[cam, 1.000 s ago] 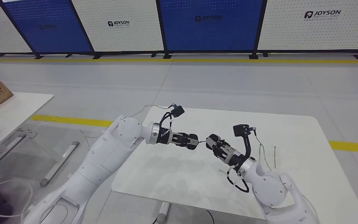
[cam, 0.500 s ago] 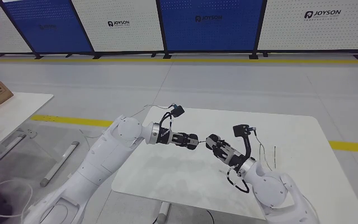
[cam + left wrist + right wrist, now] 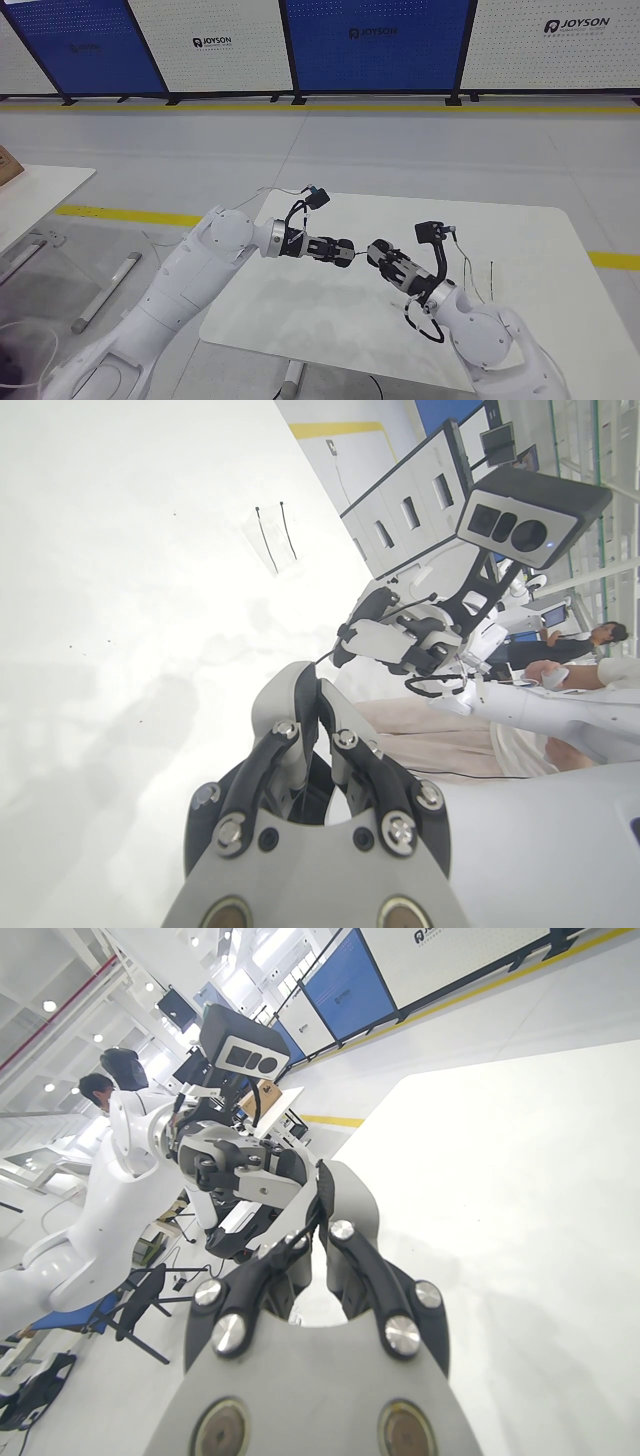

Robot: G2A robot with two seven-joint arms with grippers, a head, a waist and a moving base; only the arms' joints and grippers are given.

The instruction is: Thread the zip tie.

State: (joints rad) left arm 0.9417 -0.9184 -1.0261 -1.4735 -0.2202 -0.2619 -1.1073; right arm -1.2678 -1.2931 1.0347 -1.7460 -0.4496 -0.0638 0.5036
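Tightly, L fingers, R fingers pinch tie

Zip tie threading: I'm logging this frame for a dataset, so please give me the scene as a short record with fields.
left gripper: shut on the zip tie, held above the table
right gripper: shut on the zip tie, tip facing the left gripper, close to it
zip tie: thin black strand spanning the small gap between the two grippers
spare zip ties: two, flat on the table, apart from the grippers
threading: cannot tell if done
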